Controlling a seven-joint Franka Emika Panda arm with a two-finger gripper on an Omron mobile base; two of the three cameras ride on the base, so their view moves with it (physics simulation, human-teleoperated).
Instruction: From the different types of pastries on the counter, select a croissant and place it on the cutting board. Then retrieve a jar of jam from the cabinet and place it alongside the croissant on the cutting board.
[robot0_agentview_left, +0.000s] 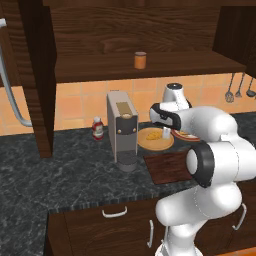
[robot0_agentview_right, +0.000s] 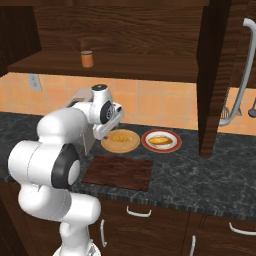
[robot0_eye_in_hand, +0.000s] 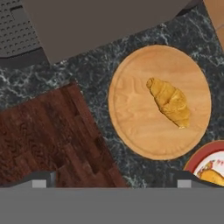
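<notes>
While above disc, croissant (robot0_eye_in_hand: 169, 102) ungrasped

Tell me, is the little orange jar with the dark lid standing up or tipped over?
Standing up. The small orange cylindrical jar sits upright on the dark brown wooden cabinet shelf, its dark lid on top.

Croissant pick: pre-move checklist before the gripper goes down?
1. Croissant located, lying alone on the round wooden disc: ok.
2. Gripper centred over the croissant: not ok, in the hand view the pastry sits up and right of the fingertips.
3. Gripper open, nothing between the tips: ok.
4. Cutting board free for the drop: ok.
5. Oval pastry on the red-rimmed plate kept apart from the target: ok.
6. Jar of jam upright on the cabinet shelf: ok.
</notes>
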